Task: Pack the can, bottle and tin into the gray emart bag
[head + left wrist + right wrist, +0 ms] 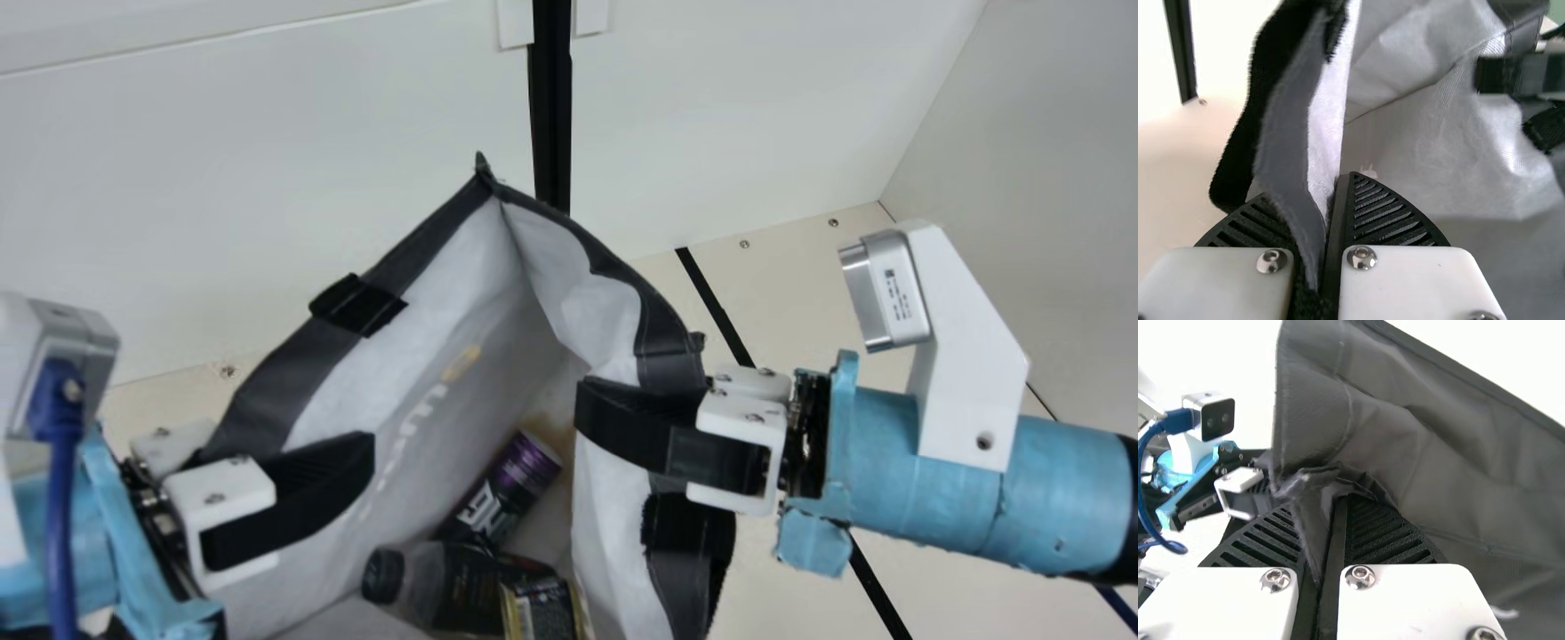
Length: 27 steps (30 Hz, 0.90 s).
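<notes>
In the middle of the main view, the gray emart bag [427, 382] stands with its mouth open, and its dark rim makes a peak at the upper middle of the frame. At the lower middle of this view, the three things of the task are all inside the bag. The can [507, 484], with a purple end, lies slanting, this end toward the upper right. Below it is the bottle [453, 587], lying on its side, with its dark cap [383, 574] toward the left. The tin [540, 612], with yellow edges, is at the bottom edge of the frame and covers a part of the bottle. At the lower left, the left gripper [351, 449] has one finger inside the bag; in the left wrist view its jaws are closed together on the bag's edge, with the gray cloth between them. At the right of the middle, the right gripper [591, 404] holds the opposite side of the bag, also with one finger inside; in the right wrist view the folded dark cloth is pinched between its jaws. A black strap [358, 304] sits on the rim at the upper left of the bag, and a black fuzzy patch [685, 533] is below the right gripper. At the right of the frame, the cream table [791, 284] has black lines on it
</notes>
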Each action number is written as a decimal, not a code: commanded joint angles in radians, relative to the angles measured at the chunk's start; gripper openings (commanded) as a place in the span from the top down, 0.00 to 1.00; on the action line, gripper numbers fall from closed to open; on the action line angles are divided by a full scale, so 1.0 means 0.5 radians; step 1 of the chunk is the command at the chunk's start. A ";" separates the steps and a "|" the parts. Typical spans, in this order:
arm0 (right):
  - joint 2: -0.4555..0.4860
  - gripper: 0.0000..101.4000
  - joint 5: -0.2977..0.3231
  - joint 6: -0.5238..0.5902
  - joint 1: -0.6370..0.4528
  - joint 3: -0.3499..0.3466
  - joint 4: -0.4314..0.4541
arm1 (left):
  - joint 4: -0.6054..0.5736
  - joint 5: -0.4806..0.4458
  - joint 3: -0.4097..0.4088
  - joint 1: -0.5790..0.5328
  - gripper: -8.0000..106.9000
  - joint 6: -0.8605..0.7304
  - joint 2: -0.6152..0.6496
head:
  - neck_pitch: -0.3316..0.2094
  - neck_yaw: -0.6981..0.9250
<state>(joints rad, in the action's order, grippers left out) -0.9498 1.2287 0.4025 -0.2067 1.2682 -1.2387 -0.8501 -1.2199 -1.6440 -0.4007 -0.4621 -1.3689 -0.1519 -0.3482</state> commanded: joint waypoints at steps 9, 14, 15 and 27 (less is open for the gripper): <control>0.067 1.00 -0.017 -0.363 0.075 0.107 0.374 | 0.176 0.000 0.023 -0.283 0.84 0.184 0.046 | -0.045 -0.002; 0.081 1.00 -0.017 -0.427 0.101 0.113 0.541 | 0.209 0.000 0.022 -0.322 0.84 0.171 0.032 | -0.045 -0.002; 0.081 1.00 -0.017 -0.429 0.103 0.108 0.571 | 0.208 0.000 0.025 -0.319 0.84 0.158 0.025 | -0.045 -0.002; 0.047 1.00 -0.017 -0.223 0.051 0.017 0.780 | 0.118 0.000 -0.004 -0.160 0.84 -0.104 -0.126 | -0.045 -0.002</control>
<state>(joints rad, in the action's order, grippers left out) -0.9237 1.2138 0.2717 -0.1779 1.2787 -0.8534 -0.7909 -1.2200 -1.6424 -0.4873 -0.4992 -1.4251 -0.1519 -0.3482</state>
